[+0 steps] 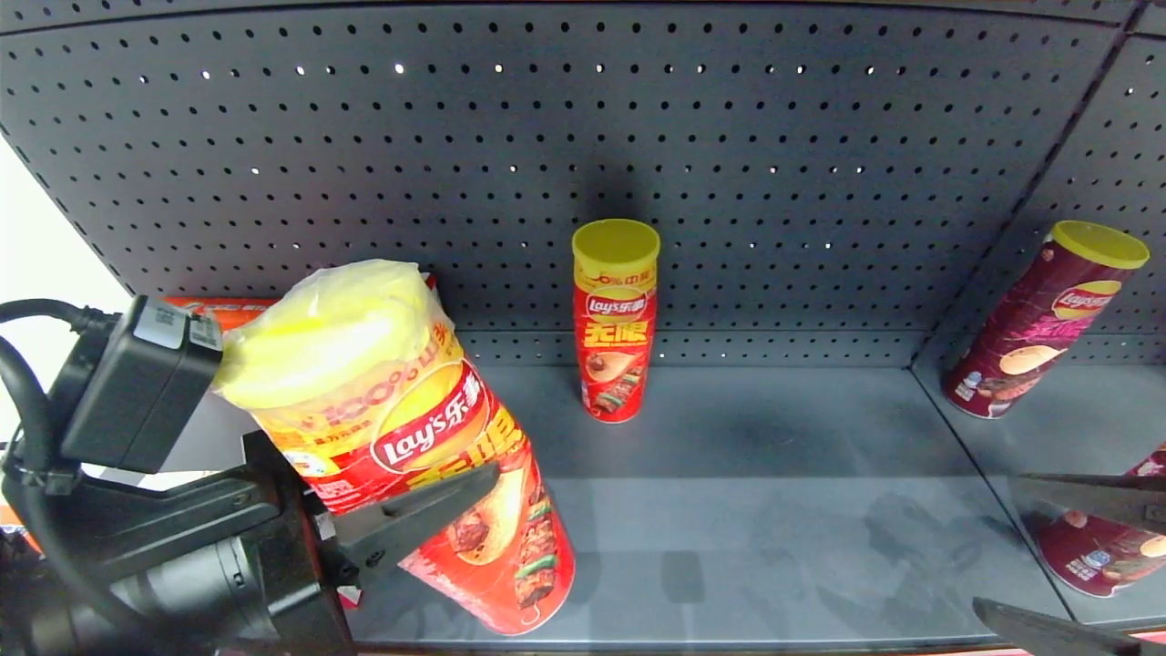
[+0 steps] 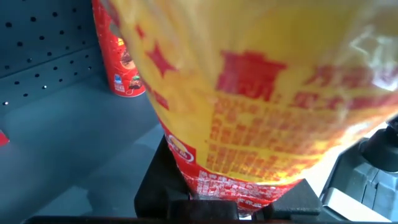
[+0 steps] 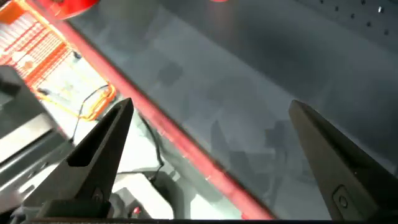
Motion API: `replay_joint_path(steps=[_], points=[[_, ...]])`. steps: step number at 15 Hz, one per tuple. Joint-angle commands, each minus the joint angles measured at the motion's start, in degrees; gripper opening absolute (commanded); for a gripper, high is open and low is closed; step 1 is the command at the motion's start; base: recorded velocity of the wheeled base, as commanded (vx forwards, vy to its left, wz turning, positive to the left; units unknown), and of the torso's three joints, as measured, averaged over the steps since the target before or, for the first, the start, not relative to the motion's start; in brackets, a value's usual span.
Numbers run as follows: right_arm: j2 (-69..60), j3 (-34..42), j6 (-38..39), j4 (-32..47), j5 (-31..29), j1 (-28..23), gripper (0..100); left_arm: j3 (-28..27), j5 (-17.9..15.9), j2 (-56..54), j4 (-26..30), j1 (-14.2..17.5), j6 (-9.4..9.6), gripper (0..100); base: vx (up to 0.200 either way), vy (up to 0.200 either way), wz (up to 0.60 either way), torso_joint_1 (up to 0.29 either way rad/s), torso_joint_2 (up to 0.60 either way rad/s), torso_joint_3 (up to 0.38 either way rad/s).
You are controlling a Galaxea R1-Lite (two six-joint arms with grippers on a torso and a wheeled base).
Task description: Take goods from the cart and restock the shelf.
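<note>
Head view, Jo, nearest first: which step are we on?

Placing, I'd say. The left gripper (image 1: 428, 510) is clamped round the lower body of the held chip can (image 1: 401, 428). The can is tilted, its top leaning left and its base low over the front of the shelf (image 1: 774, 510). I can't tell whether the base touches the deck. Left wrist view has the held chip can (image 2: 261, 106) seated between the fingers.

And the right arm?

The right gripper (image 1: 993, 545) hangs at the shelf's front right, fingers spread wide with nothing between them. Right wrist view puts the right gripper (image 3: 211, 104) over the shelf's red front edge, with what looks like an orange wire cart (image 3: 37, 43) below.

What does the next move call for?

My judgement: bring the can upright, carry it deeper in, and set it flat near the standing one without knocking it. A tall, narrow can tips easily, so release only once it is fully seated.

Counts?

Red cans, two: the held one and the standing red can (image 1: 615, 319), upright mid-shelf near the back wall. Purple cans, two: the near purple can (image 1: 1089, 551), partly behind a right finger, and the far purple can (image 1: 1048, 319) deeper in the right bay. A red-orange thing (image 1: 228, 308) peeks from behind the held can, and I can't tell what it is. Farthest is the pegboard (image 1: 638, 118).
</note>
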Motion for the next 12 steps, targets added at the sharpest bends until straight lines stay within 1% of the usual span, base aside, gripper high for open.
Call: replay_joint_path(steps=[1,3,4,6,8,10,12], points=[[9.43,-3.44,0.29,-3.41,-1.48,1.36,100,0.02,0.01,-0.25,-0.04,-0.01,-0.04,0,0.0,0.0,0.0,0.0,0.0,0.0],[14.08,-6.78,0.38,-3.94,-1.39,0.83,100,0.02,0.01,-0.6,-0.04,0.08,-0.12,0,0.0,0.0,0.0,0.0,0.0,0.0],[17.07,-8.36,0.47,-4.38,-1.74,0.21,100,0.02,0.01,-0.69,-0.04,0.7,-0.04,0,0.0,0.0,0.0,0.0,0.0,0.0],[22.17,-10.82,0.29,-8.42,-2.27,-0.4,100,-0.07,0.01,-0.78,-0.04,0.87,-0.21,0,0.0,0.0,0.0,0.0,0.0,0.0],[27.62,-14.16,0.29,-10.8,-3.06,-0.4,100,-0.07,0.01,-1.13,-0.04,0.87,-0.74,0,0.0,0.0,0.0,0.0,0.0,0.0],[33.51,-17.59,0.03,-14.05,-2.53,-1.46,100,-0.6,0.01,-1.04,0.04,0.87,-0.91,0,0.0,0.0,0.0,0.0,0.0,0.0],[40.45,-20.93,-0.41,-19.41,-2.45,-1.98,100,-1.13,0.01,-0.78,0.04,0.87,-0.91,0,0.0,0.0,0.0,0.0,0.0,0.0]])
